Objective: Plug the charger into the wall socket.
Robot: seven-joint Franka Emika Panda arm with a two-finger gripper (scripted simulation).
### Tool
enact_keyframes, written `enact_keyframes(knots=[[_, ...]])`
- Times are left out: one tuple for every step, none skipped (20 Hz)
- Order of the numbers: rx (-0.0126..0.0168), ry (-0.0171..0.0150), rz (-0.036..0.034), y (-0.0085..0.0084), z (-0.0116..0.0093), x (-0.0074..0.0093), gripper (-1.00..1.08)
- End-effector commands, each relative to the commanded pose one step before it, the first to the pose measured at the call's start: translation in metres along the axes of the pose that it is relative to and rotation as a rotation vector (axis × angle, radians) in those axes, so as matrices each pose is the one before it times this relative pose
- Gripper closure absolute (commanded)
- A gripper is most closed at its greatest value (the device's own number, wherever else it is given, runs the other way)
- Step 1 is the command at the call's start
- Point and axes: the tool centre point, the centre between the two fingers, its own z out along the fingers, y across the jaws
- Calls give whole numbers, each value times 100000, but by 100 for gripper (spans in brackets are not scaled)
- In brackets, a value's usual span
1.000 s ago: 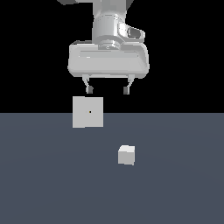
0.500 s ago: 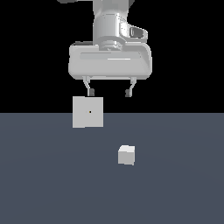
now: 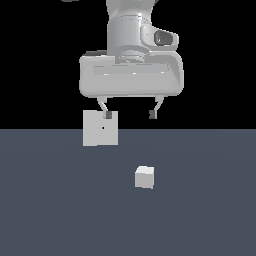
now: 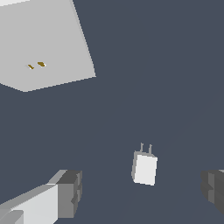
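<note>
Flat, even, shadowless render lighting; sharp, slightly pixelated; black backdrop.

Gripper [image 3: 130, 114] seen raised above dark floor [image 3: 60, 210], jaws spread, nothing held. Wall socket [image 3: 100, 128] stood upright toward exterior view's left. Charger [image 3: 144, 177] laid apart, nearer camera.

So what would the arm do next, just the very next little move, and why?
Probably lower toward the charger while moving toward the exterior camera and slightly to that view's right. The gripper hangs open above the floor with nothing between its fingers, and in the wrist view the charger lies loose between the two fingertips, prongs toward the wall socket. It has to be grasped before any plugging in.
</note>
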Motion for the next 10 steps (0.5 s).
enact_keyframes(knots=[[-377,2982,1679,339,583,-505,-92],[-158,1172,664,135,233,-191,-92],[-158,1171,663,135,233,-190,-92],[-157,1168,661,134,234,-189,-92],[-158,1165,660,134,235,-188,-92],[-159,1165,660,134,234,-187,-92],[-160,1162,658,134,235,-186,-92],[-161,1160,656,134,236,-184,-92],[-164,1158,655,134,237,-183,-92],[-167,1158,655,135,237,-181,-92]])
